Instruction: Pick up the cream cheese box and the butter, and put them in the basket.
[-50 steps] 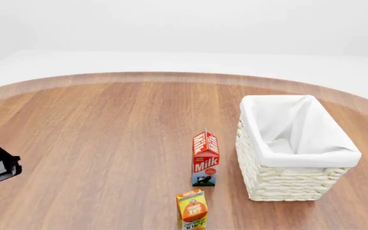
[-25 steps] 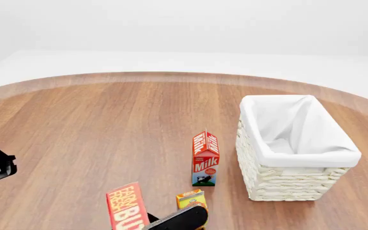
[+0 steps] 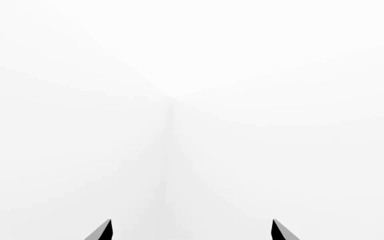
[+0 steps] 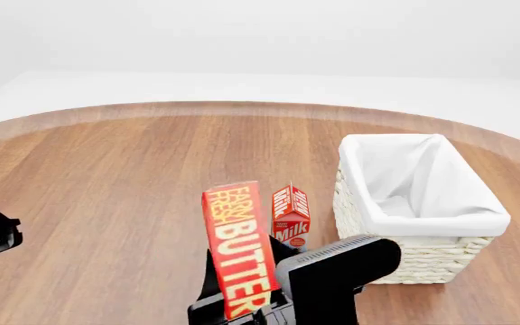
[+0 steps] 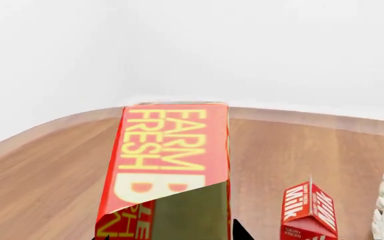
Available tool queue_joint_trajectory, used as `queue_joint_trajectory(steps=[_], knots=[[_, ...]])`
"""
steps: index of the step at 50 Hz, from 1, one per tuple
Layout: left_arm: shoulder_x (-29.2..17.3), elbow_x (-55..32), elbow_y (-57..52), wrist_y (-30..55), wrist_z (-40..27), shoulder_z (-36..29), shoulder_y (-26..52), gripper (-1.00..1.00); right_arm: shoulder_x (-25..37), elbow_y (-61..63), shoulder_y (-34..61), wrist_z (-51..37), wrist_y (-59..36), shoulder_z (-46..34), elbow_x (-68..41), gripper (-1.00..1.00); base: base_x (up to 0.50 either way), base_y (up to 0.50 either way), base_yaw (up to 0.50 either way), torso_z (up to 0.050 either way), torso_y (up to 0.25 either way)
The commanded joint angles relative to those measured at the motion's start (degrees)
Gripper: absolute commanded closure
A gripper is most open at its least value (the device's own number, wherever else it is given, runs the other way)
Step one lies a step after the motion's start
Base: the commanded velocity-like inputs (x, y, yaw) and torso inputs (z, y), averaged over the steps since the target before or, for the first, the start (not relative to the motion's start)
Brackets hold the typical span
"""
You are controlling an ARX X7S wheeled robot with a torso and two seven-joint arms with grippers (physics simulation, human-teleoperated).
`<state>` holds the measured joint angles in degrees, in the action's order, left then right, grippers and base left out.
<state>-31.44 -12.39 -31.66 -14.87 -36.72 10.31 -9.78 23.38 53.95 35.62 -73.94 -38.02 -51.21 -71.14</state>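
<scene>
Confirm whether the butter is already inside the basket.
No: the butter is held upright in the right gripper, beside the basket, not in it.

the butter point(image 4: 236, 248) is seen as a red box with yellow lettering, and the same red and yellow are shown on it in the right wrist view point(image 5: 168, 155). the milk carton point(image 4: 291, 214) is coloured red with white lettering and a dark lower band. the basket point(image 4: 399, 261) is woven in off-white, and its cloth liner point(image 4: 422, 177) is plain white. the table point(image 4: 124, 183) is patterned with reddish-brown wood grain. the right gripper point(image 4: 269, 308) is black. the left gripper point(image 3: 190, 231) is shown with black tips.
</scene>
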Motion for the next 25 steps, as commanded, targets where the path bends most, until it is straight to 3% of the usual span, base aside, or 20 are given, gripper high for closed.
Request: queue_joint_trajectory(steps=[1, 7, 25], knots=[[1.06, 0.35, -0.12, 0.32, 1.49, 1.35, 0.22, -1.00, 7.21, 5.97, 10.75, -5.94, 0.55, 10.04, -10.47, 1.00, 0.00, 0.00, 0.00, 0.000, 0.000], [1.02, 0.64, -0.53, 0.65, 1.44, 1.22, 0.18, -1.00, 16.13, 6.03, 17.68, -7.85, 7.88, 8.78, -13.66, 1.00, 0.00, 0.00, 0.00, 0.000, 0.002], [0.80, 0.78, -1.11, 1.49, 1.31, 1.32, 0.13, -1.00, 42.34, 1.67, 10.90, -2.17, 18.03, 20.15, -12.00, 1.00, 0.00, 0.00, 0.00, 0.000, 0.001]])
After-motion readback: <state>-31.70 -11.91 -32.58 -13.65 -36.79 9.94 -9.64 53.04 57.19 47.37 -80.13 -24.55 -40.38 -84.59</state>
